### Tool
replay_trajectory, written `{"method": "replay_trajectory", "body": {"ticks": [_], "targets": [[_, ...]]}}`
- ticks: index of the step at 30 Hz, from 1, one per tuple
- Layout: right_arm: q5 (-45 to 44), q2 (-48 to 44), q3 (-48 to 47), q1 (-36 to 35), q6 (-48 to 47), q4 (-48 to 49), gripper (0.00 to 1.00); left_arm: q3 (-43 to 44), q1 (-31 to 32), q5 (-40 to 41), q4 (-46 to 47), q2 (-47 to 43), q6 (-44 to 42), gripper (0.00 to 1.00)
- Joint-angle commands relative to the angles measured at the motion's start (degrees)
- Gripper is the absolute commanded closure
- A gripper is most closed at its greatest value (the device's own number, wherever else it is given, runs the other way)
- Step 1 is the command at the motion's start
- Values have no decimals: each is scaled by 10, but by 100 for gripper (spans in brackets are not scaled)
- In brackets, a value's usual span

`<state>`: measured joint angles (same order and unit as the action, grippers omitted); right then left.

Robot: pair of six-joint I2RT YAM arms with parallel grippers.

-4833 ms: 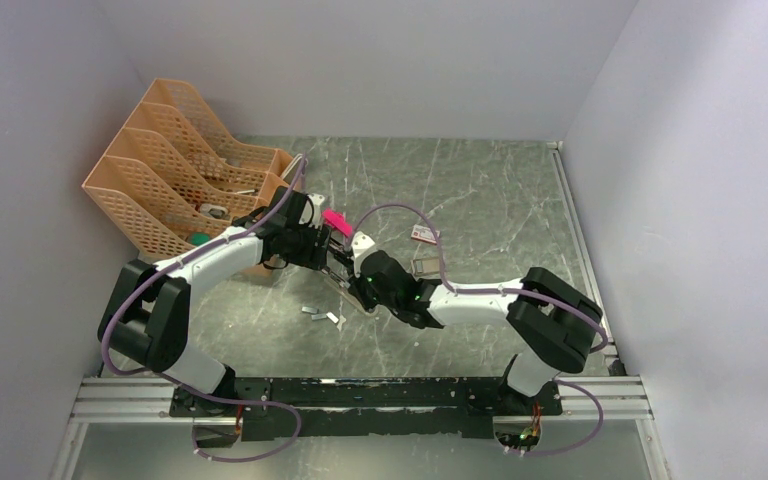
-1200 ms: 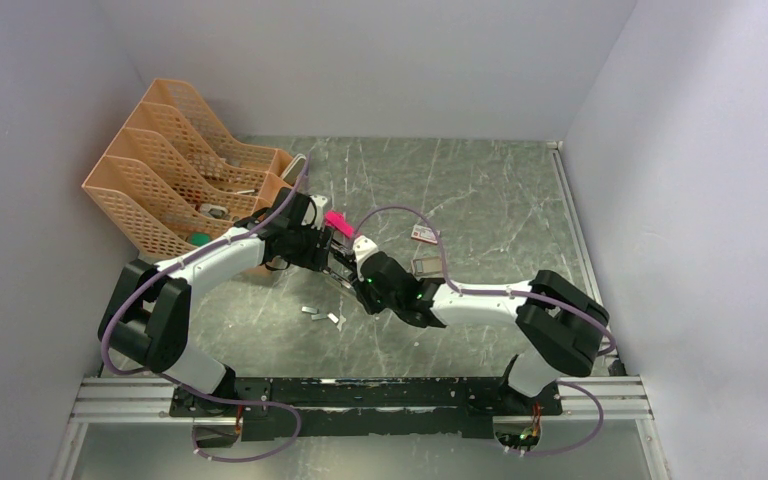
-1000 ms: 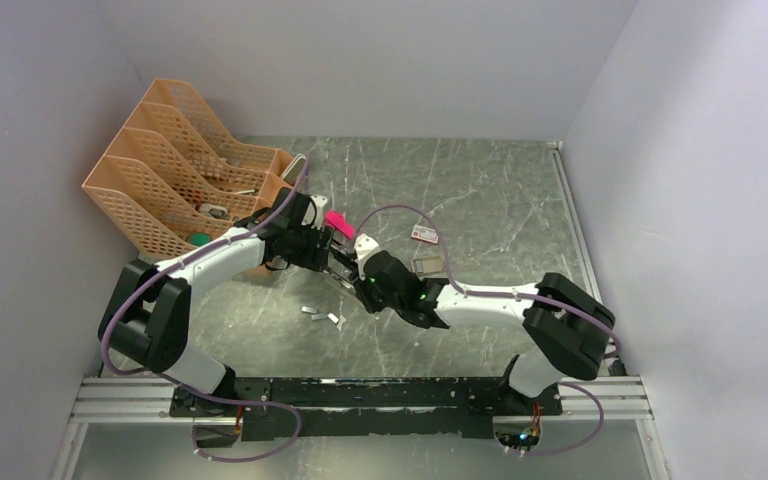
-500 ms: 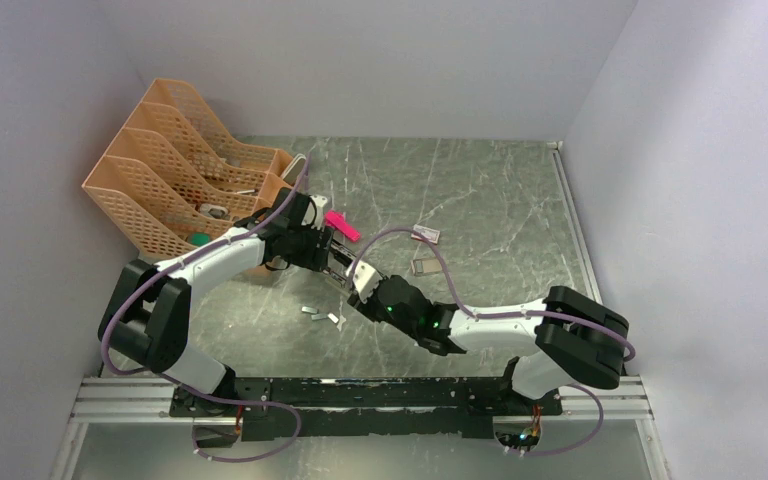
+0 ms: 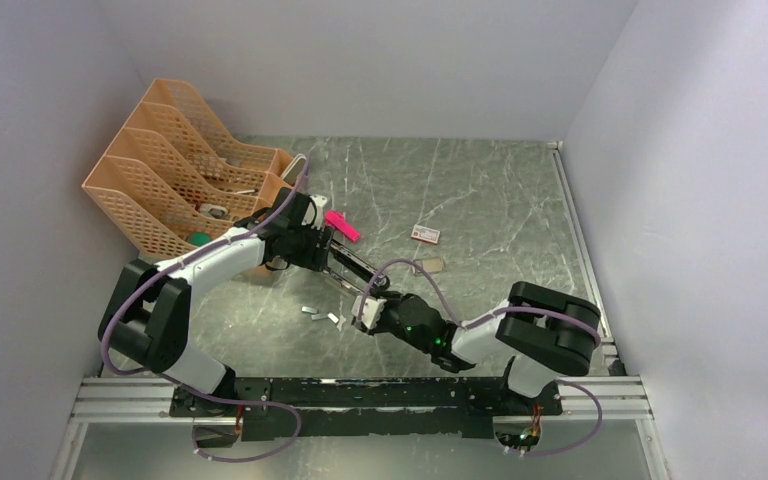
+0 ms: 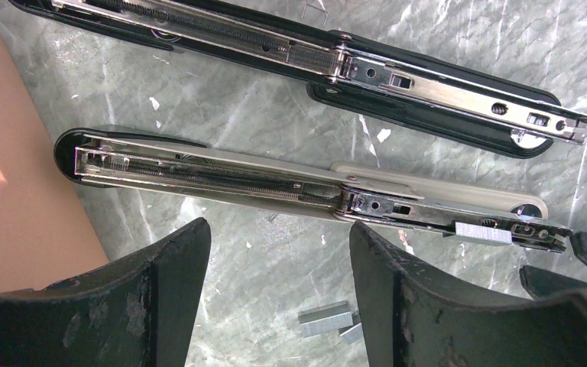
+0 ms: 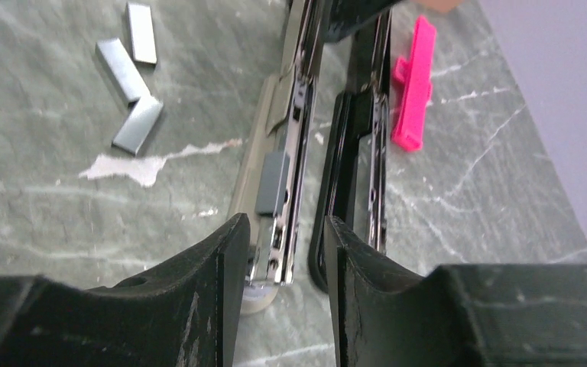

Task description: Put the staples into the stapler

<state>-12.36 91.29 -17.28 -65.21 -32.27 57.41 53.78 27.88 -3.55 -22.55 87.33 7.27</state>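
Left tool gapes wide and right tool is narrowly parted, both empty; a bump could knock the short silvery staple strip off the flat-opened grey stapler.

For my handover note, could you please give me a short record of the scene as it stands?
black stapler: opened flat on table, no staples visible in rail
grey stapler: opened flat alongside, staple strip lying on its rail
loose staples: on table beside grey stapler
left gripper: open, empty
right gripper: open, empty
pink piece: on table beside black stapler
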Motion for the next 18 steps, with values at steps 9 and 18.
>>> {"method": "replay_trajectory", "body": {"ticks": [9, 18], "targets": [[36, 24, -39, -4, -43, 22, 56, -6, 4, 10, 7, -7, -6, 28], [31, 37, -59, -5, -66, -12, 56, -6, 4, 9, 7, -6, -7, 28]]}}
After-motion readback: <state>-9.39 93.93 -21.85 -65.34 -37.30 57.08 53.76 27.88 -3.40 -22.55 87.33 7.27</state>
